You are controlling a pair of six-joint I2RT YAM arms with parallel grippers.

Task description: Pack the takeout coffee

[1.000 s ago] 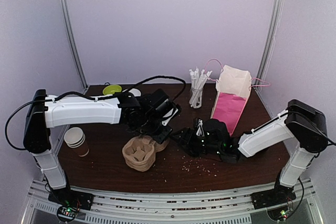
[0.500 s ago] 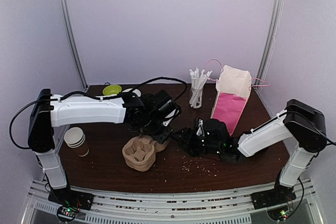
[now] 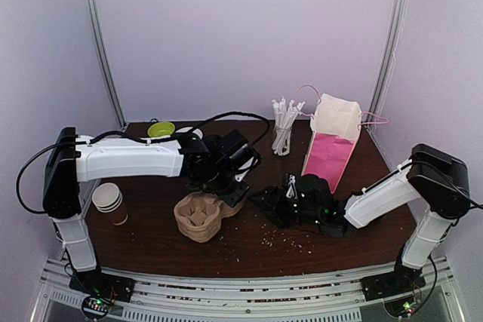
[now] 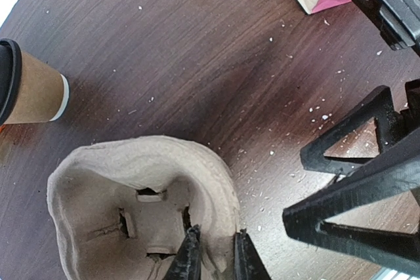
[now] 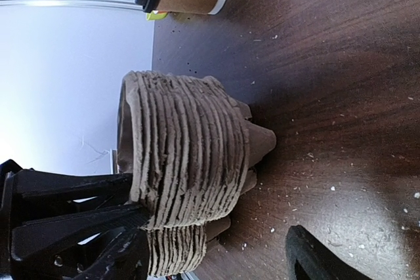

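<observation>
— Well, which step does the robot seem to be on?

— Getting a tray loose, most likely. The left gripper (image 4: pixel 216 254) pinches the wall of the stack of pulp cup carriers (image 4: pixel 131 149), one finger inside the rim and one outside. The right gripper (image 4: pixel 294 188) is spread wide just beside the stack, holding nothing.

— And the takeout coffee (image 4: pixel 26 90)?

— Untouched at the upper left of the left wrist view, lid on, resting on the tabletop (image 4: pixel 197 44) apart from both grippers.

— What does the next move call for?

— Probably peeling off one carrier while the right gripper steadies the rest (they nest tightly, so the whole stack could lift).

— The arms?

— In the top view the left arm reaches in from the left with its wrist bent down over the stack. The right arm lies low along the tabletop, pointing left.
</observation>
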